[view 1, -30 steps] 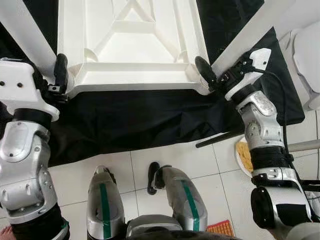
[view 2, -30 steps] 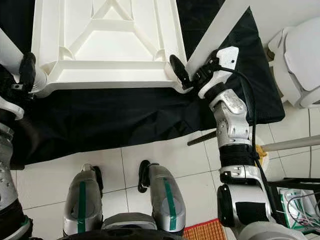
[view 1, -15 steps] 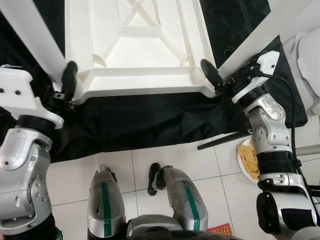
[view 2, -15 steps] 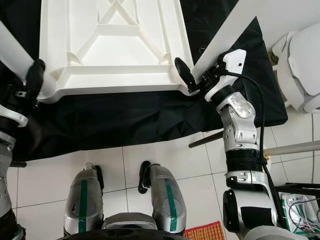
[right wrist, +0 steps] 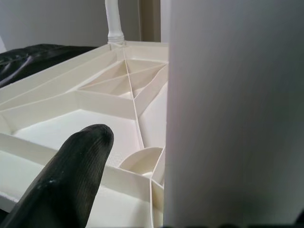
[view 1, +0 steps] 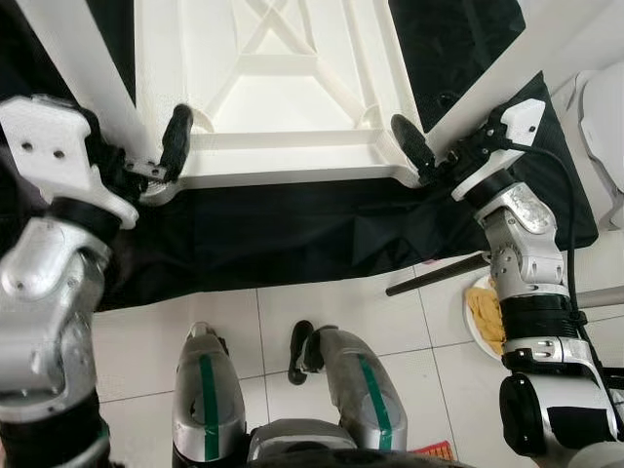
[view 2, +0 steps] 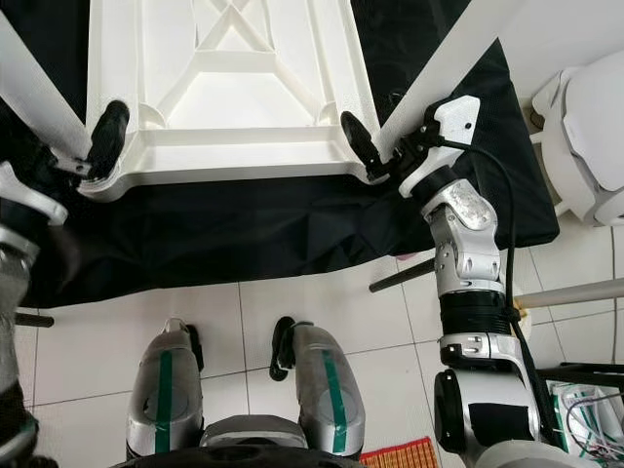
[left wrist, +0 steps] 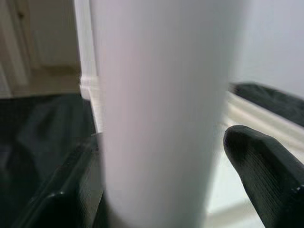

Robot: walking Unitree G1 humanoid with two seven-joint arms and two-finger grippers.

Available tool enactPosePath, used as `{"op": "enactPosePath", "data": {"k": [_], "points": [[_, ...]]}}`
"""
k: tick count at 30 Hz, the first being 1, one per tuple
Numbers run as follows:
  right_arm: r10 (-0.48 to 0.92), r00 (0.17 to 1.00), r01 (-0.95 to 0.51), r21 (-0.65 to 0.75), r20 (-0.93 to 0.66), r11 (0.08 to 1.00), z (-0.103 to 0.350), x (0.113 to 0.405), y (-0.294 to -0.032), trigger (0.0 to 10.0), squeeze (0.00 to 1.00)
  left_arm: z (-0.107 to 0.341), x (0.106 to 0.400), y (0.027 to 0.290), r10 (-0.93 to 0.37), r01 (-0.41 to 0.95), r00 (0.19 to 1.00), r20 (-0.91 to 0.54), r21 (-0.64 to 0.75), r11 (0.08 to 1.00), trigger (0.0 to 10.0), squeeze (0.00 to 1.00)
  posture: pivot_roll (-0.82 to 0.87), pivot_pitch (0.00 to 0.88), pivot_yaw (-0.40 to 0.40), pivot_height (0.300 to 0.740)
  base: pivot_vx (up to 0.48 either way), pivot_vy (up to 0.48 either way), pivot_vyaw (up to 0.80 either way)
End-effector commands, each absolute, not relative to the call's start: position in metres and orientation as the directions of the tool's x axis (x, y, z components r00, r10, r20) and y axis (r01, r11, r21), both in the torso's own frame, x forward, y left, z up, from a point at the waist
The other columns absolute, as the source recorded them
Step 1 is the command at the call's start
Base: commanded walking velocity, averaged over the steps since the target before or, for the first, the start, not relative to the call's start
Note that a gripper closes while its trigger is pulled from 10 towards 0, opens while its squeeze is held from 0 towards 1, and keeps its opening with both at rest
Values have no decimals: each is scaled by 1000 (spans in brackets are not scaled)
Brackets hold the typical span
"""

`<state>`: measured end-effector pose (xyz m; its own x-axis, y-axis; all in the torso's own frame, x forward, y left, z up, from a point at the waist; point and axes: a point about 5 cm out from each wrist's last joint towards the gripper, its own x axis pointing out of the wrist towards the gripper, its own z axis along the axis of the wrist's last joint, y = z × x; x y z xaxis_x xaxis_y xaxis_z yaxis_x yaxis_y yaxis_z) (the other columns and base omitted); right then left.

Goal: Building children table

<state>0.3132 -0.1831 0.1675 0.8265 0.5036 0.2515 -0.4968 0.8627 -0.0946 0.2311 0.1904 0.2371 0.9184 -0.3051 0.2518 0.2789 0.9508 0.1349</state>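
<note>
A white plastic table top (view 1: pixel 283 107) lies upside down on a black cloth (view 1: pixel 292 234), ribbed underside up. A white left table leg (view 1: pixel 83 68) stands at its near left corner, and my left gripper (view 1: pixel 148 164) is open around it just above the corner socket. In the left wrist view this leg (left wrist: pixel 161 109) sits between both black fingers (left wrist: pixel 266 171). A white right table leg (view 1: pixel 517 68) stands at the near right corner, with my right gripper (view 1: pixel 434 156) shut on its base. The right wrist view has that leg (right wrist: pixel 232 114) beside one finger (right wrist: pixel 71 175).
White floor tiles (view 1: pixel 146 331) lie in front of the cloth, with my own legs (view 1: pixel 351 380) below. A dark rod (view 1: pixel 434 276) lies on the floor at the right, by a plate of food (view 1: pixel 485 312). A white rounded object (view 2: pixel 595 117) stands at the far right.
My left arm has swung inward and up, open around the left leg, whose corner has shifted right. The view has moved a little. The right gripper keeps its hold.
</note>
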Motion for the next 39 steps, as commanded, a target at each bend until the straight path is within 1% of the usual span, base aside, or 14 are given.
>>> {"op": "enactPosePath", "data": {"k": [1, 4, 6, 8, 12, 17, 20, 21, 23, 25, 30, 33, 36, 39], "points": [[472, 839, -461, -110, 271, 881, 171, 313, -190, 10000, 0, 238, 229, 184, -474, 446, 852, 222, 168, 879, 10000, 0, 120, 103, -121, 740, 0, 0, 0], [464, 839, -452, -110, 283, 885, 174, 314, -190, 10000, 0, 242, 231, 185, -484, 456, 841, 241, 165, 874, 10000, 0, 111, 95, -123, 740, 0, 0, 0], [442, 843, -431, -108, 307, 896, 179, 316, -191, 10000, 0, 251, 235, 186, -500, 473, 819, 282, 159, 866, 10000, 0, 109, 94, -125, 740, 0, 0, 0], [442, 843, -431, -108, 307, 896, 179, 316, -191, 10000, 0, 251, 235, 186, -500, 473, 819, 282, 159, 866, 10000, 0, 109, 94, -125, 740, 0, 0, 0], [414, 842, -404, -106, 346, 909, 191, 323, -192, 10000, 0, 270, 246, 185, -515, 488, 780, 356, 169, 856, 10000, 0, 110, 90, -132, 740, 0, 0, 0], [414, 841, -403, -107, 349, 909, 192, 323, -192, 10000, 0, 272, 246, 184, -523, 497, 775, 355, 169, 851, 10000, 0, 108, 91, -131, 740, 0, 0, 0], [420, 837, -410, -107, 351, 906, 192, 323, -189, 10000, 0, 258, 241, 182, -554, 510, 793, 254, 221, 831, 10000, 0, 110, 96, -129, 740, 0, 0, 0], [420, 837, -410, -107, 351, 906, 192, 323, -189, 10000, 0, 258, 241, 182, -554, 510, 793, 254, 221, 831, 10000, 0, 110, 96, -129, 740, 0, 0, 0], [422, 838, -413, -105, 346, 905, 190, 323, -188, 10000, 0, 248, 228, 184, -577, 542, 797, 181, 209, 814, 10000, 0, 117, 102, -131, 740, 0, 0, 0], [422, 839, -413, -103, 343, 905, 188, 323, -188, 10000, 0, 244, 221, 185, -587, 558, 796, 150, 193, 807, 10000, 0, 117, 102, -131, 740, 0, 0, 0], [430, 838, -424, -95, 335, 901, 186, 324, -185, 10000, 0, 237, 201, 190, -610, 584, 790, 56, 233, 778, 10000, 0, 144, 109, -145, 740, 0, 0, 0], [437, 836, -432, -92, 333, 897, 186, 325, -183, 10000, 0, 237, 197, 192, -609, 584, 792, 45, 234, 777, 10000, 0, 162, 114, -154, 740, 0, 0, 0], [460, 825, -458, -87, 327, 884, 185, 329, -176, 10000, 0, 239, 183, 198, -608, 589, 793, 14, 233, 774, 10000, 0, 186, 122, -167, 740, 0, 0, 0], [469, 821, -468, -86, 325, 879, 185, 330, -174, 10000, 0, 240, 176, 199, -615, 597, 789, 3, 236, 767, 10000, 0, 190, 123, -169, 740, 0, 0, 0]]}}
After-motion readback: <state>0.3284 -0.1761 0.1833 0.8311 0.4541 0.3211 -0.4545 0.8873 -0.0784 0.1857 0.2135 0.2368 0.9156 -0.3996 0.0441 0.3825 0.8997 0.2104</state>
